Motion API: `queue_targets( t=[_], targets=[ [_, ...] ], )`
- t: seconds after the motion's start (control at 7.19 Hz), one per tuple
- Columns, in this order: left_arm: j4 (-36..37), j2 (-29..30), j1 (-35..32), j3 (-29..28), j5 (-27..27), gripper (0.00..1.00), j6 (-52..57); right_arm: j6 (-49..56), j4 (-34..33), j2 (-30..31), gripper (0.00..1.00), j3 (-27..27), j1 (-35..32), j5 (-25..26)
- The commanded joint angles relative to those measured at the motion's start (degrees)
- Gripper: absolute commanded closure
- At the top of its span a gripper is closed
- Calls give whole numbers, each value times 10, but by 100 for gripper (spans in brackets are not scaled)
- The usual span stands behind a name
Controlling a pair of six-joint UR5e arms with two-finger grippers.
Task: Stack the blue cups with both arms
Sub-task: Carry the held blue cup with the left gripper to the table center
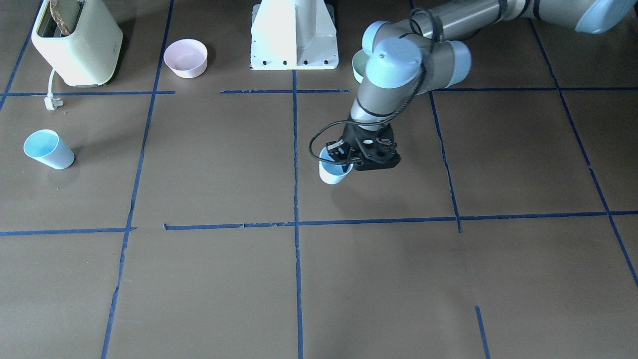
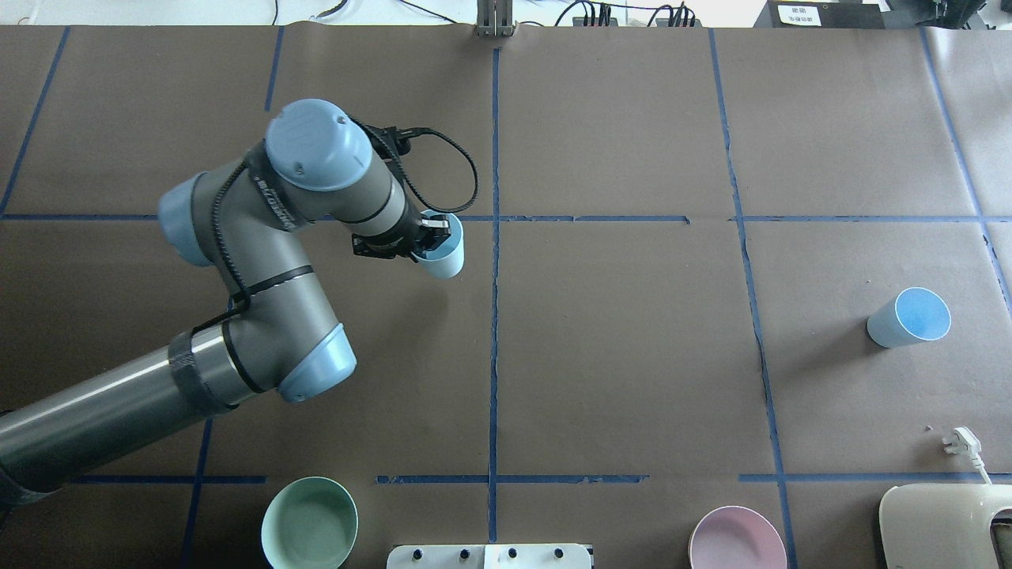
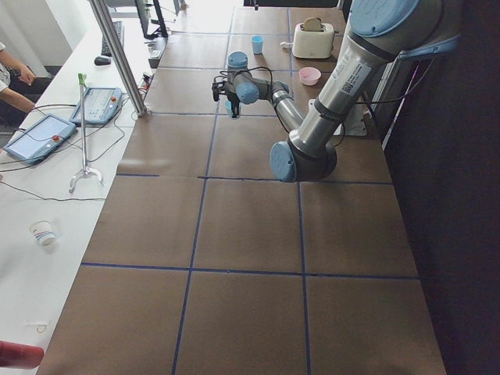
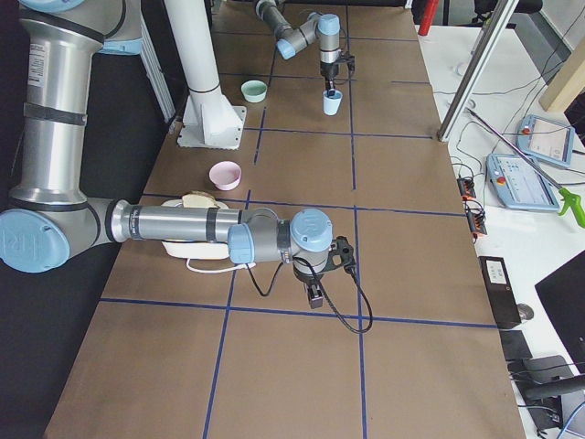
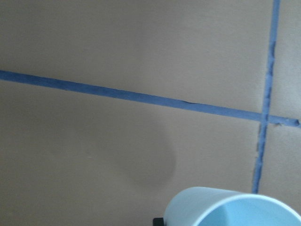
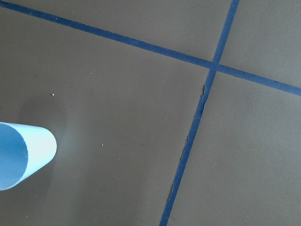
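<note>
My left gripper [image 2: 429,237] is shut on the rim of one blue cup [image 2: 444,254], near the table's middle line. The cup hangs upright a little above the brown table; it also shows in the front view [image 1: 333,173] and at the bottom of the left wrist view [image 5: 225,209]. The second blue cup [image 2: 909,318] stands alone at the table's right side, also at the left edge of the right wrist view [image 6: 23,155]. My right gripper [image 4: 315,294] shows only in the exterior right view, and it is open.
A mint green bowl [image 2: 310,523] and a pale pink bowl [image 2: 737,539] sit near the white pedestal [image 1: 294,35]. A cream toaster [image 1: 75,42] with its loose plug [image 1: 51,102] stands at the robot's right corner. Blue tape lines cross the table.
</note>
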State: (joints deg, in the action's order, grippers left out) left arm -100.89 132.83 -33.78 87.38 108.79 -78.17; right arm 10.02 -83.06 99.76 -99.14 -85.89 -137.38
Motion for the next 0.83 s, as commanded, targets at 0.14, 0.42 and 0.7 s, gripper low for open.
queue_targets(
  t=[0.14,0.42,0.7],
  targets=[
    [-2,30,59,-35,-64,92,-15,0,0,0,0,0,-1,0],
    [-2,27,60,-35,-64,1,-9,0,0,0,0,0,-1,0],
    [11,25,47,-15,-47,0,13,0,1,-3,0,-1,0,1]
  ],
)
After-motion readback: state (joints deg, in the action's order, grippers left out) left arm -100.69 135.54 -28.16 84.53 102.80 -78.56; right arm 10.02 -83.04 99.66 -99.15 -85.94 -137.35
